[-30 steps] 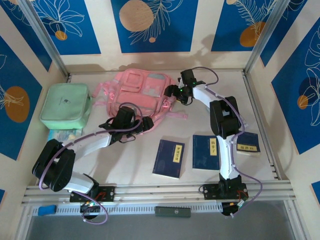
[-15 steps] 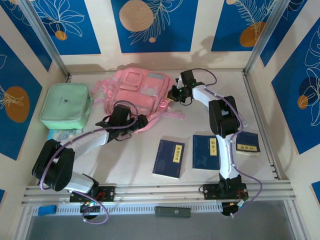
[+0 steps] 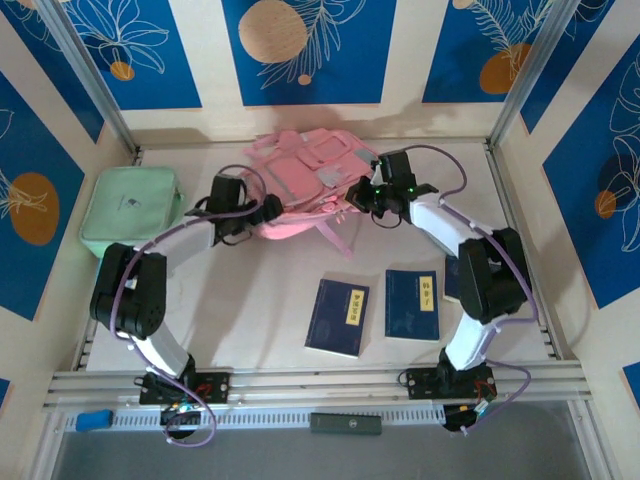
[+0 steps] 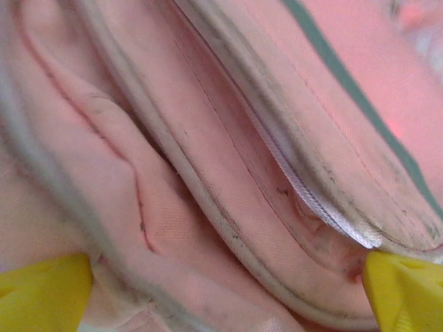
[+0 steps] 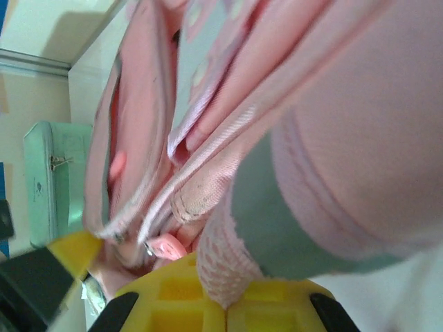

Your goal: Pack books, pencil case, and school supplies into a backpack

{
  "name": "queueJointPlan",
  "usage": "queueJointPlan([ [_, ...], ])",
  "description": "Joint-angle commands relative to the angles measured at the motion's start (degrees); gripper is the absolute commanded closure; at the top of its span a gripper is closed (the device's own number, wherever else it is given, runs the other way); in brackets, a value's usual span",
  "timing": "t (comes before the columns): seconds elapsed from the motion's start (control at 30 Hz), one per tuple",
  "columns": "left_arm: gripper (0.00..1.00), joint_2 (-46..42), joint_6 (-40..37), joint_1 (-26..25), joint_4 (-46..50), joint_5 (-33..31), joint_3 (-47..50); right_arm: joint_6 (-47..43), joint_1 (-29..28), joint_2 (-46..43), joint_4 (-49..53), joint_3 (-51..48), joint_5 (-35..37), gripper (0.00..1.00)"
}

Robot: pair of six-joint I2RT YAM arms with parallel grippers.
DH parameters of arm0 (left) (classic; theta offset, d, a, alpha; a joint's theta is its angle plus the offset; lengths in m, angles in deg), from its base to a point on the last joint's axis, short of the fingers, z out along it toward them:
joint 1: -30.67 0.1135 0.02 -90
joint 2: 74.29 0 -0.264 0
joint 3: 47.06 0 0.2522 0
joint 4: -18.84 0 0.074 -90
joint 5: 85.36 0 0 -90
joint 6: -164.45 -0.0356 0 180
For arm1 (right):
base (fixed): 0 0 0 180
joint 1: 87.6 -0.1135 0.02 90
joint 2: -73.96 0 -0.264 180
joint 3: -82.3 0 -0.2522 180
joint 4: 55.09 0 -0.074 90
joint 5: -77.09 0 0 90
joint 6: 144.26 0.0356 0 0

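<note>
- Right hand [image 3: 360,194] is at the backpack [image 3: 300,172]'s right edge. Its pads [image 5: 187,308] are together and look clamped on a strip of the pink webbing.
- Left hand [image 3: 270,211] is at the backpack's left front corner. Its fingers [image 4: 41,290] are wide apart, with pink seams and piping bunched between them. It's gripping nothing.
- The backpack sits at the far middle of the surface [image 3: 250,320], tilted, with straps trailing off its near side.
- Two navy books [image 3: 337,317] lie flat near the backpack's front, well apart from it and side by side. Neither is packed.
- The mint green bag [image 3: 130,208] is left of the backpack, just past the left hand. Not a target.
- Step, as I read it: pin the bag on one side and get the main compartment open.
- Risks:
  - The right grip is on thin webbing only, so a hard pull could slip it out or drag the whole bag instead of opening it.
  - If the left hand closes where it is, it probably grabs a wad of piping rather than a zipper pull or opening edge. I can't make out a zipper tab in the left wrist view.
  - Loose straps on the backpack's near side could snag on either arm's cable.
  - The backpack is soft, so the mouth may collapse before a book goes in.
</note>
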Motion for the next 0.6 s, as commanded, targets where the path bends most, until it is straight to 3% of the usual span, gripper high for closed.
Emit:
queueJointPlan([
  [0.0, 0.01, -1.31, -6.82, 2.63, -2.75, 5.27, -4.53, 7.97, -2.99, -4.17, -2.24, -2.76, 1.75, 1.0],
  [0.13, 0.0, -6.72, -12.98, 2.68, 11.21, 2.11, -7.84, 13.74, -5.11, -6.21, -1.31, -3.66, 7.8, 1.0],
  [0.23, 0.03, -14.51, -13.4, 0.13, 15.64, 0.24, -2.92, 17.16, -7.13, -7.23, 1.45, -3.14, 12.23, 1.0],
  [0.4, 0.12, -24.88, -8.96, -14.64, 14.18, -9.4, 7.26, 22.05, -9.38, -8.51, 1.95, -4.66, 16.47, 1.0],
  [0.57, 0.26, -24.66, -8.59, -26.38, 0.72, -13.01, 15.14, 22.97, -10.19, -10.06, 1.71, -5.83, 17.41, 1.0],
])
